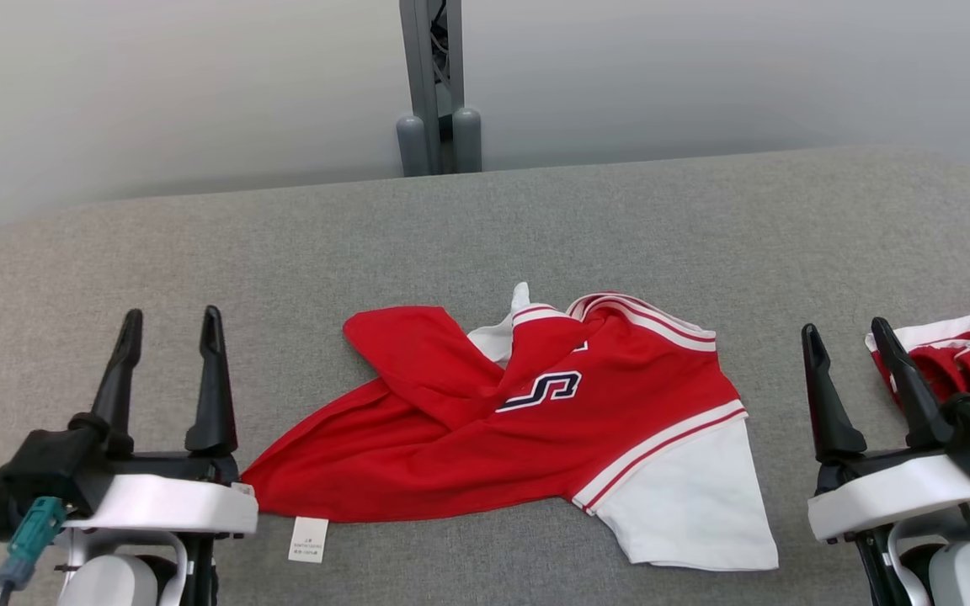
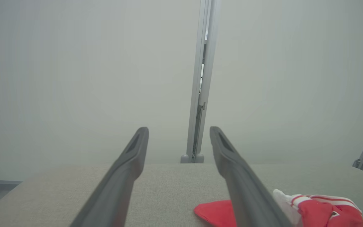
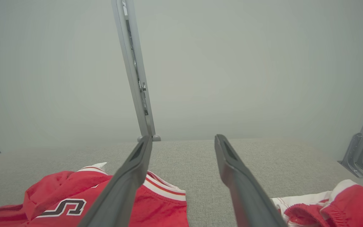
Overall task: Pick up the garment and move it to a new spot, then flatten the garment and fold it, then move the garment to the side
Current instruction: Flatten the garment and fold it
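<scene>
A red garment [image 1: 527, 421] with white sleeves, white-and-red trim and a dark "S" lies crumpled in the middle of the grey table [image 1: 485, 227]. Its white label sticks out at the near left. My left gripper [image 1: 170, 325] stands open at the lower left, just left of the garment's red corner, holding nothing. My right gripper [image 1: 847, 333] stands open at the lower right, a little right of the white sleeve. The left wrist view shows the red garment [image 2: 323, 211] low on the right past my left gripper [image 2: 179, 131]. The right wrist view has the red garment [image 3: 74, 201] at lower left of my right gripper [image 3: 184, 140].
A second red-and-white garment [image 1: 969, 345] lies at the table's right edge, close behind my right fingers, and appears as the second garment [image 3: 332, 205] in the right wrist view. A grey post [image 1: 439, 84] stands behind the table's far edge against a pale wall.
</scene>
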